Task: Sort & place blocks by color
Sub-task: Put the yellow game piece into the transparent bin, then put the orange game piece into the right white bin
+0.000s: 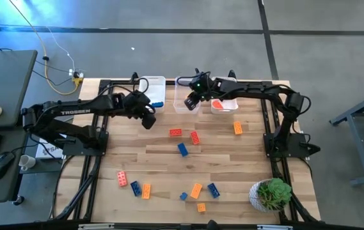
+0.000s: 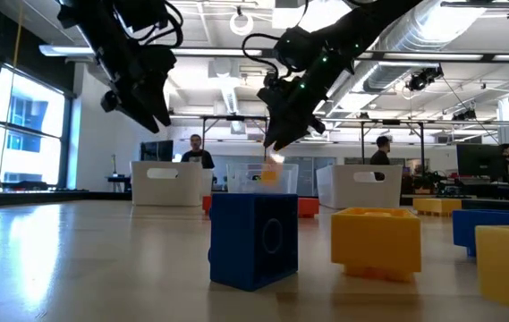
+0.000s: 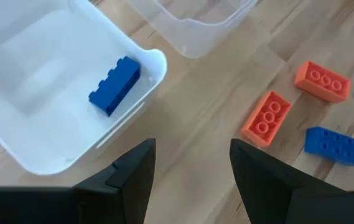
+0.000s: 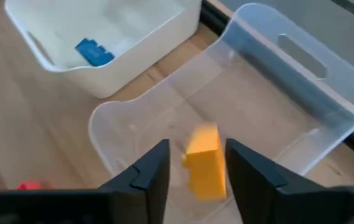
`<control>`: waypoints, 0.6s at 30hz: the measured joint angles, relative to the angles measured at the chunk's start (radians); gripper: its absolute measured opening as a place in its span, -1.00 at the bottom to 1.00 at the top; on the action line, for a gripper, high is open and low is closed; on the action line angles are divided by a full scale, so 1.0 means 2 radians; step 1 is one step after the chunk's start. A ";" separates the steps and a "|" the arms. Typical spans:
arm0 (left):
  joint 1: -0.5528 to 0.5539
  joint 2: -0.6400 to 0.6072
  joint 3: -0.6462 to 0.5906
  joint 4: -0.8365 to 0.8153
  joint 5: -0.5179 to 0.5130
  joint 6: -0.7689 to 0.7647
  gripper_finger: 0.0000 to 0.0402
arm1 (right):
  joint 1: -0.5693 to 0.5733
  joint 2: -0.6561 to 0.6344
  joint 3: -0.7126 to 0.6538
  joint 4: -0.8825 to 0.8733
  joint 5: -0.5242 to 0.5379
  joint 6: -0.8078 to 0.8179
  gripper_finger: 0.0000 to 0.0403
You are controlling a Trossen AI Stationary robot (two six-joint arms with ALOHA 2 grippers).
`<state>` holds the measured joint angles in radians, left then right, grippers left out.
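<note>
Three bins stand in a row by the far edge. The left bin (image 1: pixel 151 89) holds a blue block (image 3: pixel 114 85). The right bin (image 1: pixel 224 105) holds a red block (image 1: pixel 217 104). My right gripper (image 4: pixel 195 171) is open above the middle bin (image 4: pixel 276 106). A blurred orange-yellow block (image 4: pixel 203 158) shows between its fingers with a gap on each side, within the bin's outline. My left gripper (image 3: pixel 192 171) is open over bare table beside the left bin's near corner. Several red, blue and orange blocks lie flat on the table, among them a red one (image 1: pixel 176 132) and a blue one (image 1: pixel 182 149).
More loose blocks lie near the front edge, such as a red one (image 1: pixel 123 179) and an orange one (image 1: pixel 196 190). A single orange block (image 1: pixel 238 128) lies toward the right. A potted plant (image 1: pixel 271 193) stands at the near right corner. People stand in the room beyond.
</note>
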<state>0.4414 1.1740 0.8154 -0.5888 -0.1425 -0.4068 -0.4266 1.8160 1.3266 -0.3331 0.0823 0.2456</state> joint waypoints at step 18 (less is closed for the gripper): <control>-0.005 0.000 0.000 -0.027 -0.002 0.009 -0.03 | 0.091 -0.044 0.000 -0.089 -0.052 0.204 -0.13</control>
<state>0.4309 1.1740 0.8154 -0.6434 -0.1463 -0.3885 -0.2446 1.7275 1.3270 -0.5116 -0.0209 0.6542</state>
